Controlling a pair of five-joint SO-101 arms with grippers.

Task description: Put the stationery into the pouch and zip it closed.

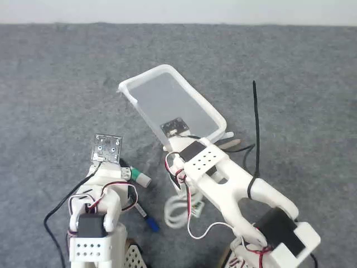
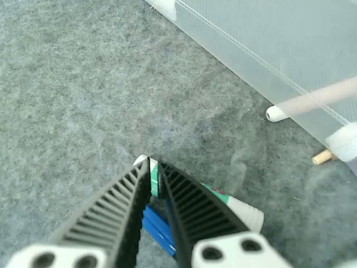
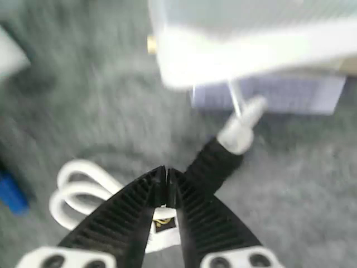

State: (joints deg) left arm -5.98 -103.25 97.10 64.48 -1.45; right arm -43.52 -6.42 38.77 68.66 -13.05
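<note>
Pouch [image 1: 167,100] lies flat in the middle of the grey surface [image 1: 50,84], just ahead of the right hand [image 3: 166,170]; that hand's fingers are drawn narrow, almost touching, near a white coiled cable [image 3: 83,190]; left hand [image 2: 150,163] likewise narrow, its tips over a green-and-white marker [image 2: 245,215]; the marker lies on the surface beside a blue pen [image 2: 156,226], both apart from the pouch.

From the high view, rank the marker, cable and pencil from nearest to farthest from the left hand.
1. Marker, at the left hand's tips.
2. Cable, farther right, nearer the robot.
3. Pencil, farthest right, beside the pouch.
</note>
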